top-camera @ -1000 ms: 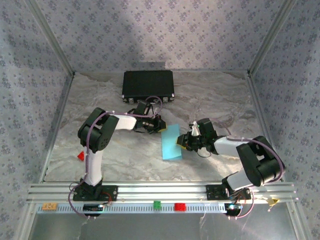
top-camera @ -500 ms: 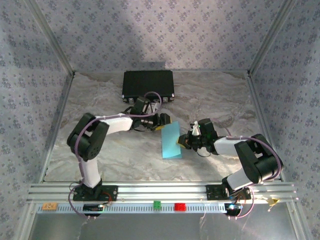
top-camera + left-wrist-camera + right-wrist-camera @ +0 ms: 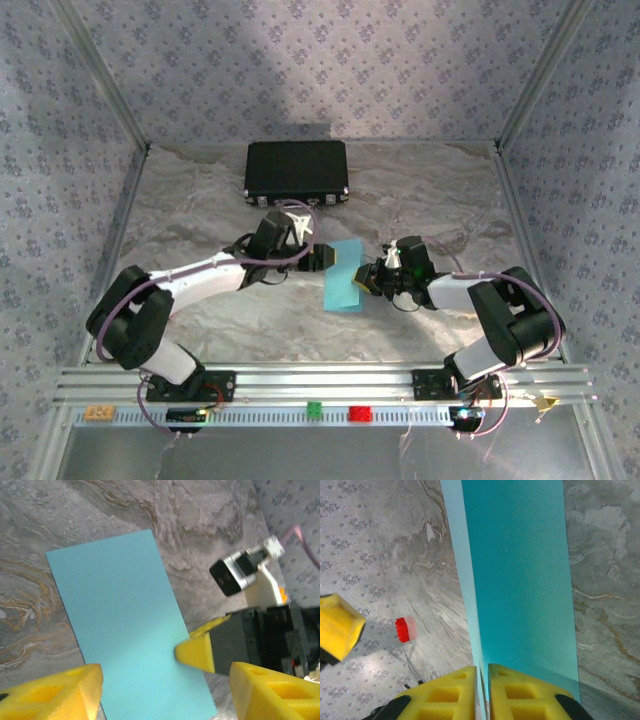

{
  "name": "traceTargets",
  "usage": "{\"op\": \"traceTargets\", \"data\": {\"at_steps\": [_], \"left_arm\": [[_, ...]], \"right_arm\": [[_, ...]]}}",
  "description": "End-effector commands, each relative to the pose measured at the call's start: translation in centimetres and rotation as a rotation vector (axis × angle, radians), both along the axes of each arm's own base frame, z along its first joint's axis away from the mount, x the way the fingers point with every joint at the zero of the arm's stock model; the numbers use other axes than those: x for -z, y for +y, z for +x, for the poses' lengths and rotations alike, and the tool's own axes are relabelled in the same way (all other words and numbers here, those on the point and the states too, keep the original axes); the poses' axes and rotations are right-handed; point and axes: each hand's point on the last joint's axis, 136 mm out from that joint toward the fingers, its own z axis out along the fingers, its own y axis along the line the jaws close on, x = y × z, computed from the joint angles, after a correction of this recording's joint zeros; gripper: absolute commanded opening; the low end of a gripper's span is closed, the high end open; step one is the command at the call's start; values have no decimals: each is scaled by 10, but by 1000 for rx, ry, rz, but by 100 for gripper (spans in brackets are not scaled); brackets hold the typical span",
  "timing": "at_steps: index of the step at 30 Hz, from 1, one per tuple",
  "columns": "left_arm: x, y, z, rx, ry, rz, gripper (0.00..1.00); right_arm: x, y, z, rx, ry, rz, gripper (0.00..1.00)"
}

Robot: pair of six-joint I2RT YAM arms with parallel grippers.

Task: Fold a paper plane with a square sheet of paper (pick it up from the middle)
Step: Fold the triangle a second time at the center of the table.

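The square sheet of paper is light blue and folded into a narrow rectangle, held up at the table's middle. My right gripper is shut on its right edge; in the right wrist view the yellow fingers pinch the two layers of paper between them. My left gripper is open at the paper's upper left edge. In the left wrist view its jaws stand wide on either side of the paper, with nothing gripped, and the right gripper's yellow fingertip touches the sheet's edge.
A black case lies at the back of the marble table. A small red block sits on the table to the left of the paper. Red and green blocks rest on the front rail. Patterned walls enclose the sides.
My left arm has raised its gripper at the paper's left edge, and its jaws have opened. The right gripper has kept its hold on the paper.
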Motion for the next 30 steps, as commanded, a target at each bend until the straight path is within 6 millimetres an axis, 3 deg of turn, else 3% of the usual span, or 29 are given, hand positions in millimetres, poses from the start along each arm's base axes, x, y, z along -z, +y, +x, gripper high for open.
{"op": "traceTargets", "data": {"at_steps": [1,6,16,23,30], "left_arm": [[-12,-5,-11,58,-186,30,66],[-6,-14,-35,143,-283,40,66],[14,-39,-84,358,-573,255,69],[37,-52,-97,432,-700,462,73],[45,-55,-91,415,-815,637,75]], "right_arm": [[-5,7,2,-41,-14,17,16],[0,6,4,-45,-3,9,17],[1,2,7,-35,2,9,17],[-3,3,9,-38,-6,16,16],[-5,1,10,-33,-8,14,15]]}}
